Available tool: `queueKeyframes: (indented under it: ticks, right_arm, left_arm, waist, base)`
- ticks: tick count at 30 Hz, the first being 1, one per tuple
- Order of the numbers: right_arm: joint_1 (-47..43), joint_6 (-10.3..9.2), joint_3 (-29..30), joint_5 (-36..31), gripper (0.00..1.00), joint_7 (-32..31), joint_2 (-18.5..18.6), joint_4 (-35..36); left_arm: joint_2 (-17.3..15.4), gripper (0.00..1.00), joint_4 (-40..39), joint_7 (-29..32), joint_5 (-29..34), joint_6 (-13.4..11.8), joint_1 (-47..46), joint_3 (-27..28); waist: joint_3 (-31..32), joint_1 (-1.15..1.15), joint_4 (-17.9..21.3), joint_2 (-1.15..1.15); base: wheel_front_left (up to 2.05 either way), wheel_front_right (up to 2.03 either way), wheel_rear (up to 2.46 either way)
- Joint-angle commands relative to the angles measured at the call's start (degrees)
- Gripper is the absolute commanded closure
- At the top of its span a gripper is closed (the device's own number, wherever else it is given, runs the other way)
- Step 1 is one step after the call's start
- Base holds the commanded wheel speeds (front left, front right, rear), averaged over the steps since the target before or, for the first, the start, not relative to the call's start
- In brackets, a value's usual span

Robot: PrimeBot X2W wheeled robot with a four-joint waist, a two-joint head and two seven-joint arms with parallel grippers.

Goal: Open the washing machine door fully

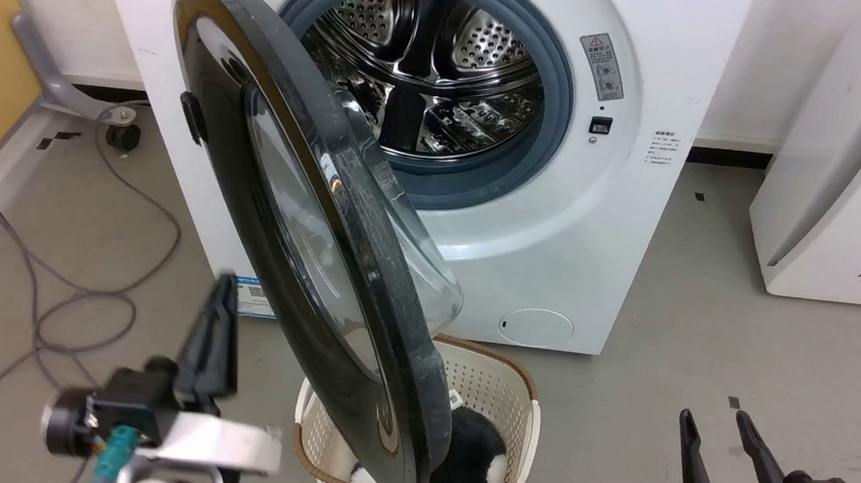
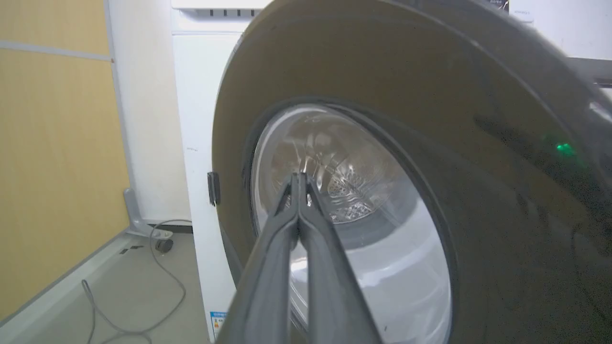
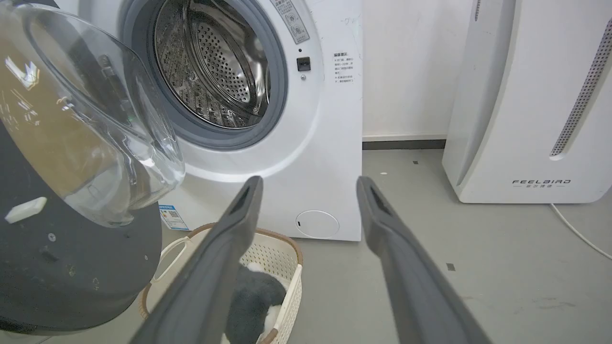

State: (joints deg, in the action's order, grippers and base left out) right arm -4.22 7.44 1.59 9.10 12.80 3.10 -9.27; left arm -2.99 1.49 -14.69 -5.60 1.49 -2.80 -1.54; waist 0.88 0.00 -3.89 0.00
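Washing machine door (image 1: 301, 248): it stands partly open, swung out from the left side of the washing machine (image 1: 550, 265). Its thin edge is turned to the head camera, and its low end hangs in front of the basket.
Glass bowl (image 1: 428, 272): clear, bulging from the door toward the machine's round hole.
Drum (image 1: 427, 74): shiny steel with little holes, inside the grey rubber ring (image 1: 552, 129). The door hides its left part.
Left hand (image 1: 224, 282): blurry in the head view, just beside the door's shiny black outer face. In the left wrist view its two fingers (image 2: 272, 258) are pressed together with nothing between them, and the tips are in front of the glass. I cannot tell if the tips touch the door.
Right hand (image 1: 714, 417): low on the right, well apart from the door. Its fingers are spread wide and hold nothing, and its wrist is cut off by the picture's edge.
Basket (image 1: 504, 375): pale, on the floor just in front of the machine, half hidden by the door.
Soft thing (image 1: 471, 441): dark and white, lying in the basket. I cannot tell what it is.
Blue sticker (image 1: 256, 301): low on the machine, partly covered by the door and the left hand.
White appliance (image 1: 843, 187): right of the machine, cut off at the picture's edge.
Grey cable (image 1: 100, 196): loops on the floor to the left.
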Motion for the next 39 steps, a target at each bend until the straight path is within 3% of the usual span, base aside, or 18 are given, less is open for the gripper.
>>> queueKeyframes:
  ticks: [1,11,18,28,33,39]
  right_arm:
    - [-0.03,0.05,0.06,0.12,0.0,0.29,-0.22,-0.05]
    - [-0.4,0.05,0.05,0.37,0.0,0.56,-0.22,0.21]
    - [-0.42,0.05,-0.1,1.33,0.0,0.4,-0.22,-0.43]
    - [-0.58,0.05,0.01,1.57,0.0,0.06,-0.22,-0.77]
    - [-0.85,0.05,0.3,1.37,0.0,-0.39,-0.23,-1.01]
    - [-1.25,0.05,0.08,1.58,0.0,-0.7,-0.23,-1.58]
  left_arm:
    - [-0.38,1.0,-2.45,-0.3,0.71,-0.44,-1.34,0.25]
    - [-0.19,1.0,-18.49,-0.3,1.2,-0.28,-7.18,-2.15]
    - [0.03,1.0,-25.79,-0.3,-0.08,-0.06,-10.91,-9.46]
    - [0.1,1.0,-26.76,-0.3,-2.39,-0.14,-9.96,-23.61]
    - [0.11,1.0,-24.3,0.29,-3.13,1.15,-7.93,-31.31]
    - [-0.19,1.0,-19.4,5.74,-4.2,2.6,-4.04,-40.02]
  waist:
    - [0.03,0.0,-0.01,0.0]
    - [-0.38,0.0,-0.02,0.0]
    - [-0.78,0.0,0.31,0.0]
    - [-1.22,0.0,0.39,0.0]
    - [-1.0,0.0,-0.01,0.0]
    - [-0.7,0.0,-0.73,0.0]
  base:
    - [0.0,0.0,0.0]
    - [0.0,0.0,0.0]
    - [0.0,0.0,0.0]
    - [0.0,0.0,0.0]
    - [0.0,0.0,0.0]
    - [0.0,0.0,0.0]
